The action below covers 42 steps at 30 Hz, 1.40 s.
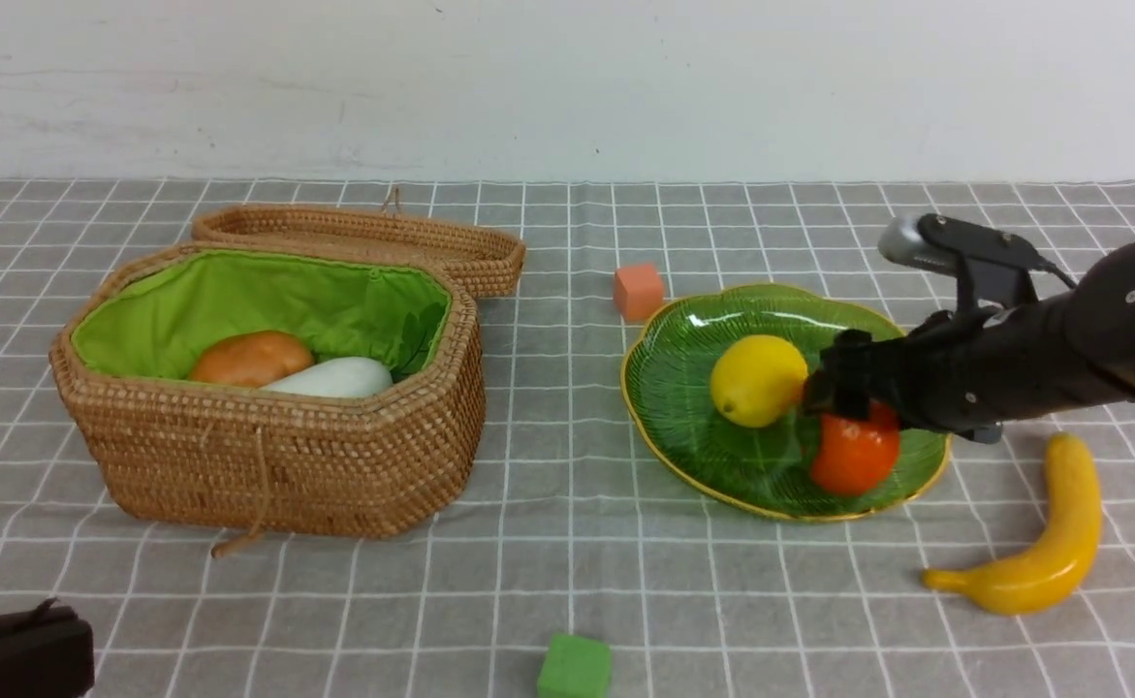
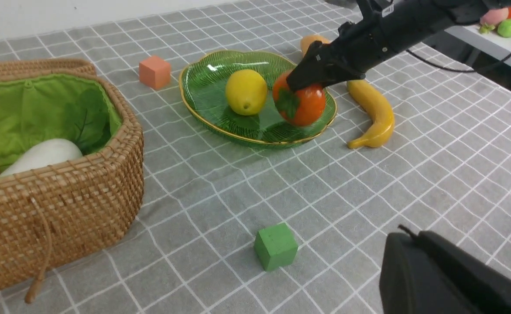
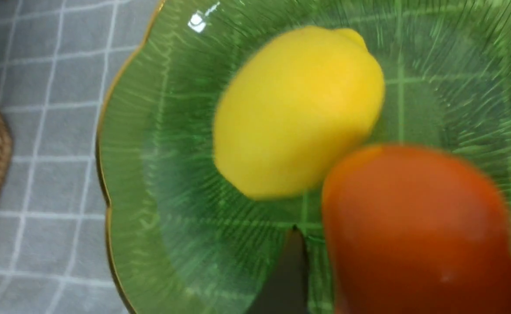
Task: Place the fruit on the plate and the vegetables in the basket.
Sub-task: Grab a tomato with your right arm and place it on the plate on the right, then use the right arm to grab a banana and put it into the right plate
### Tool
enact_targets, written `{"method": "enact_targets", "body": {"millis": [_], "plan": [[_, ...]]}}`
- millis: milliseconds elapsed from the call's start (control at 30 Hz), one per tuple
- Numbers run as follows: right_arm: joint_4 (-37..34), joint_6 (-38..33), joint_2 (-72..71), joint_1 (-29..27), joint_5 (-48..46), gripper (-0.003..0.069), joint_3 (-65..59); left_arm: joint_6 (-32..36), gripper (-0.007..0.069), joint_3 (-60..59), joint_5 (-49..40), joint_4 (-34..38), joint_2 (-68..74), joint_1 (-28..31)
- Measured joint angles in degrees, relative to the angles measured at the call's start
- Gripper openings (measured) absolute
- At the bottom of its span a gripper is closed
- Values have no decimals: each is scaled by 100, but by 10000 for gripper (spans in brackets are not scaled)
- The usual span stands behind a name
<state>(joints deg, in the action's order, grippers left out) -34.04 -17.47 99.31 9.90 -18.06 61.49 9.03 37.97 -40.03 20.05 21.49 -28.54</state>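
Two hands show in the front view: the left hand (image 1: pixel 73 635), shut and empty, lies between seven and eight o'clock of the woven wicker basket (image 1: pixel 276 465). Its smooth green cloth lining (image 1: pixel 334 291) holds a lumpy potato (image 1: pixel 252 359) at six and a white radish (image 1: pixel 334 378) at five. Next, a green cube (image 1: pixel 575 667) and orange cube (image 1: pixel 640 291) sit at the glossy, ribbed plate's (image 1: pixel 703 465) seven and ten. On it, a pointed lemon (image 1: pixel 759 381) lies at ten, a round persimmon (image 1: pixel 858 451) at four between the right hand's (image 1: pixel 843 388) wide-open jaws. Off-plate, a curved banana (image 1: pixel 1052 553) lies at four; the mango (image 2: pixel 313 42) rests nearby.
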Motion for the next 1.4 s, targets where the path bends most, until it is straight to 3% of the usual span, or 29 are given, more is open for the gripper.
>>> {"method": "enact_targets", "body": {"millis": [133, 333, 367, 467, 533, 700, 900, 1033, 1100, 1300, 1400], "plan": [[325, 218, -239, -183, -621, 664, 77, 5, -13, 0, -21, 0, 0, 0], [1864, 1808, -1040, -1185, -2485, 557, 154, 5, -13, 0, -59, 18, 0, 0], [1864, 1808, -1040, -1185, -2485, 557, 154, 5, -13, 0, -59, 18, 0, 0], [2614, 2797, -959, -1599, -2583, 533, -243, 5, -13, 0, -59, 18, 0, 0], [2666, 2975, -823, -1628, -2276, 531, -389, 5, -13, 0, -65, 18, 0, 0], [2458, 3000, -360, -1617, -1547, 529, -431, 5, -13, 0, -65, 25, 0, 0], [2423, 2964, 106, -1617, -1499, 523, -431, 5, -13, 0, -65, 37, 0, 0], [2401, 2660, 250, -1617, -1528, 423, -431, 11, -13, 0, -65, 42, 0, 0], [2390, 2438, 250, -1617, -1549, 324, -431, 17, -13, 0, -69, 42, 0, 0], [2308, 2122, -125, -1617, -2296, 316, -294, 145, -12, 0, -82, 37, 0, 0], [1915, 2035, -610, -1594, -2824, 316, 118, 150, -11, 0, -82, 37, 0, 0]]}}
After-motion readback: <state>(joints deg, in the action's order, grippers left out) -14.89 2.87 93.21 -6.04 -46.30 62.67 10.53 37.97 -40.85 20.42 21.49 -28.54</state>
